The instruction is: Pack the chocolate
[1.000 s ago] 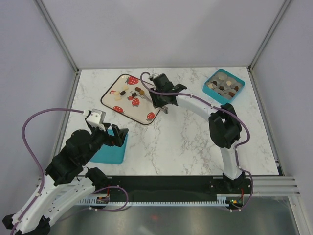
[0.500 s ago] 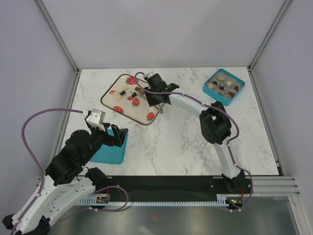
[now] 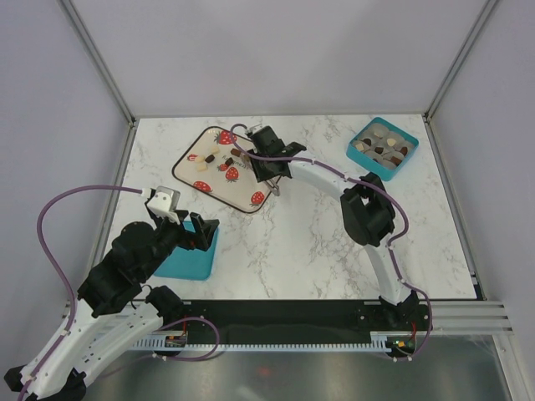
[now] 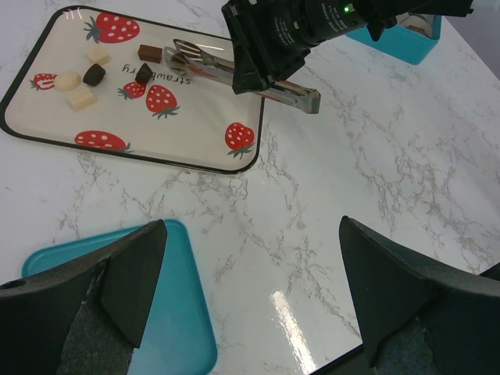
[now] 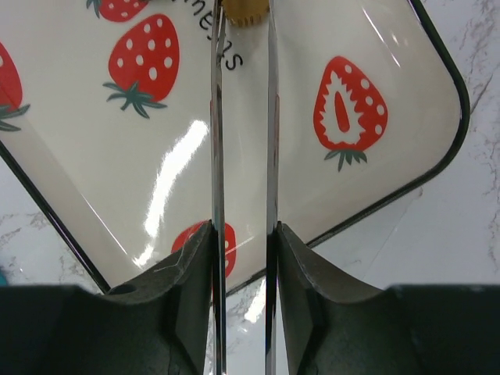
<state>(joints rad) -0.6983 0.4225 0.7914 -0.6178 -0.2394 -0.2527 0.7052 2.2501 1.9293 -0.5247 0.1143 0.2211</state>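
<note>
Several tiny chocolate pieces (image 3: pixel 216 159) lie on a cream tray (image 3: pixel 242 192) with strawberry prints; they also show in the left wrist view (image 4: pixel 94 74). My right gripper (image 3: pixel 267 167) is shut on metal tongs (image 4: pixel 234 69) and holds them low over the tray. In the right wrist view the gripper (image 5: pixel 242 234) holds the two tong blades (image 5: pixel 218 141) slightly apart. Their tips reach a light brown piece (image 5: pixel 246 9) at the frame's top edge. My left gripper (image 4: pixel 254 266) is open and empty above a teal lid (image 4: pixel 156 336).
A teal box (image 3: pixel 366 164) holding several chocolate pieces stands at the back right corner; it also shows in the left wrist view (image 4: pixel 410 43). The teal lid (image 3: pixel 188 261) lies at the near left. The table is white marble inside a framed enclosure.
My right gripper has moved left with the tongs, from the tray's right edge to over the tray. The left arm has not moved.
</note>
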